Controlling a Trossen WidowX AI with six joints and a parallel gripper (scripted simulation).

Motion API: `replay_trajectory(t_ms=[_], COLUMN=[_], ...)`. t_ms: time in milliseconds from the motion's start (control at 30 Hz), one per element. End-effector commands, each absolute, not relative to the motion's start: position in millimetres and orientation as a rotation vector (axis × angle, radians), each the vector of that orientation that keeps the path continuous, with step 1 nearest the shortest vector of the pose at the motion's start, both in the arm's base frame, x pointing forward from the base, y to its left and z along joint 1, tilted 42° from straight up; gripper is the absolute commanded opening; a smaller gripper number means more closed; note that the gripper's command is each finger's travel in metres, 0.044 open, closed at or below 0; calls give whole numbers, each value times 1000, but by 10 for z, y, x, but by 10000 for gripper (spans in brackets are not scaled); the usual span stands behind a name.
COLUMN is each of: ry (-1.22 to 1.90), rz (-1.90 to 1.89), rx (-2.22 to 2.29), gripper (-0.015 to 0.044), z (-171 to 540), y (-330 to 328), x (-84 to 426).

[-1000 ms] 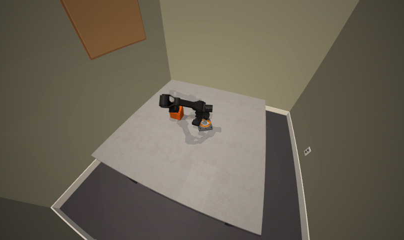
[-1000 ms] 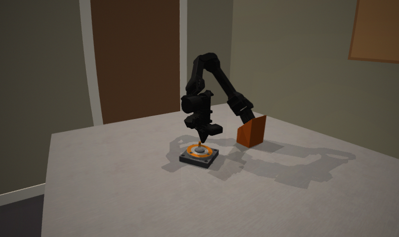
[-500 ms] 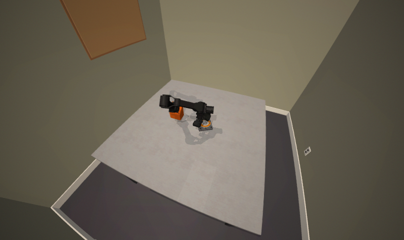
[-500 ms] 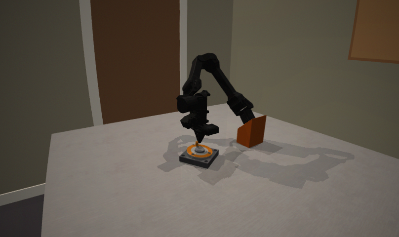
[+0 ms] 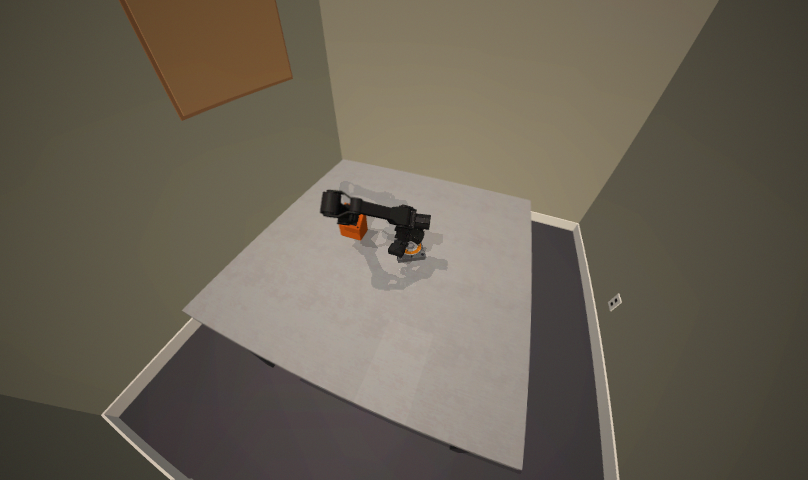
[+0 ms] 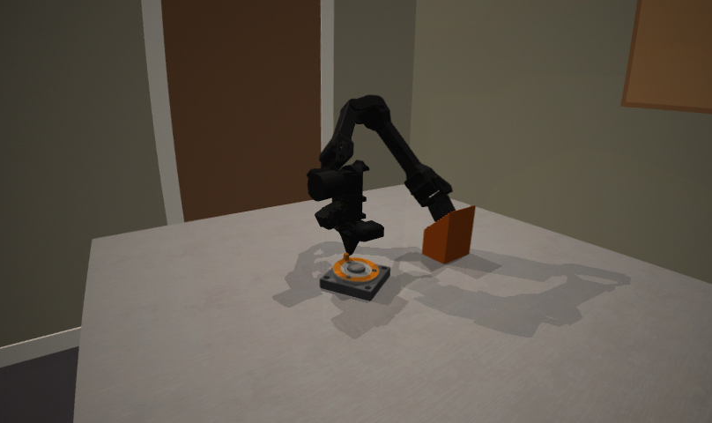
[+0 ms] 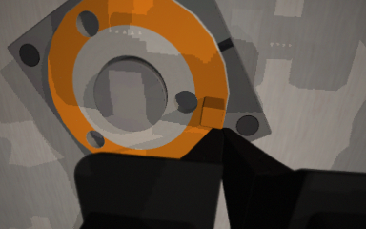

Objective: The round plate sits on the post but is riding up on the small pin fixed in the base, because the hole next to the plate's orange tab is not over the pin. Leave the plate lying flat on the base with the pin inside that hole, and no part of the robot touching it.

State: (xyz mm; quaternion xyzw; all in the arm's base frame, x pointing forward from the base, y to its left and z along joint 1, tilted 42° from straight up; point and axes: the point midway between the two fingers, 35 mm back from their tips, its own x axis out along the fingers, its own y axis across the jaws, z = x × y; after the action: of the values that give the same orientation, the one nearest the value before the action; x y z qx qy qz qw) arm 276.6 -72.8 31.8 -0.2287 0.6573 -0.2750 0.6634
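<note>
The round plate (image 5: 419, 250) (image 6: 339, 273) (image 7: 59, 76), an orange ring with a pale centre, sits around the grey post (image 6: 356, 267) (image 7: 130, 97) on the dark square base (image 6: 344, 288) (image 7: 241, 91). Its orange tab (image 6: 345, 256) (image 7: 213, 114) stands at the lower right of the ring in the wrist view. The hole (image 7: 186, 101) beside the tab looks dark grey; I cannot make out the pin. Whether the plate lies flat is unclear. My gripper (image 6: 351, 254) (image 7: 219, 135) is shut and empty, its tips right beside the tab; contact is hard to tell.
The base has dark corner holes, one (image 7: 248, 125) near the tab and one (image 7: 30, 54) at the far side. An orange block (image 5: 353, 228) (image 6: 448, 236) stands at the arm's foot on the grey table (image 5: 313, 285) (image 6: 218, 340). The arm's shadows cross the base.
</note>
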Motion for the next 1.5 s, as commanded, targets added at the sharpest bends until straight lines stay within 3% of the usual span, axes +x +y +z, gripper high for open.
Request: replay_trajectory(t_ms=[0, 1467], ry=[1482, 1482], rz=[-624, -620], rx=[-519, -526], gripper=[0, 0], z=[338, 609], y=[-749, -490], x=[2833, 3030])
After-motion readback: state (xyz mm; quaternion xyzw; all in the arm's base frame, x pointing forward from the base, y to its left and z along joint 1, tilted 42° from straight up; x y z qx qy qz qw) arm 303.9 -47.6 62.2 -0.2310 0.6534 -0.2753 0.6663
